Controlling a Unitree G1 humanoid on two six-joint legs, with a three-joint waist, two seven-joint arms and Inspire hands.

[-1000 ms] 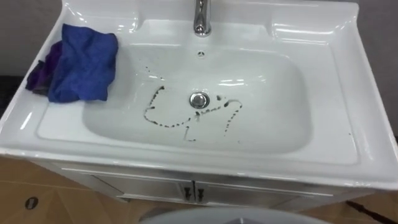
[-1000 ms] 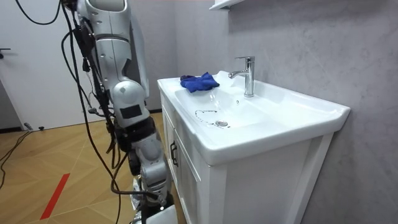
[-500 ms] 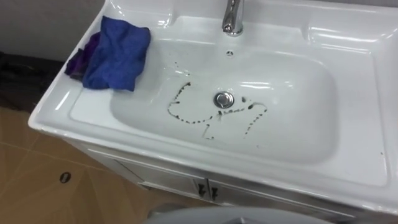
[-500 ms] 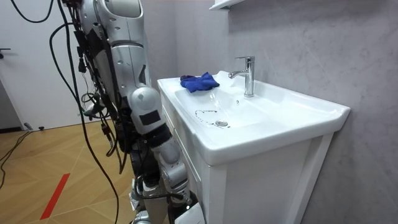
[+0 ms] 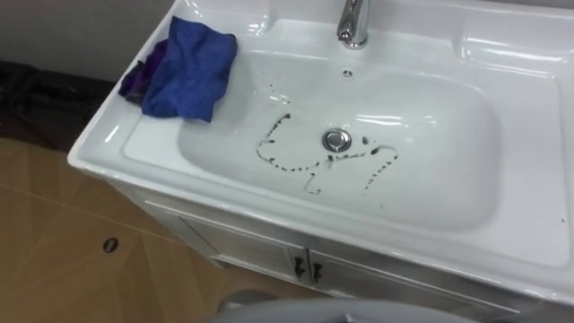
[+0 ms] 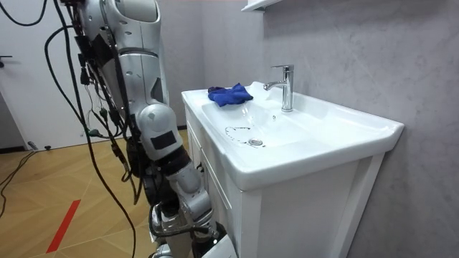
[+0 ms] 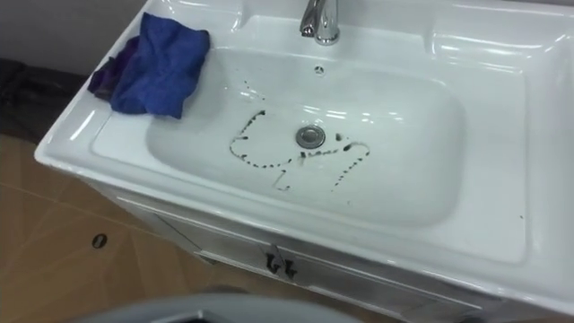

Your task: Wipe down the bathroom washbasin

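Moved: robot has closed in on the vanity in the room view; the eye view's shift is the camera's own, nothing on the sink moved. Right hand (image 6: 188,221) hangs low by the cabinet front (image 5: 305,265), lower centre; grip can't tell. Basin (image 5: 448,152) mid frame, dotted dark marks (image 5: 296,166) around the drain (image 5: 336,139), unwiped. Blue cloth (image 5: 190,67) bunched on the rim, upper left, left of the tap (image 5: 354,22). Likely soft, light, limp; best pinched from above at its raised middle fold. Glossy ceramic looks slick.

Bright, even overhead light, white glare streaks on the glossy basin (image 5: 529,144)
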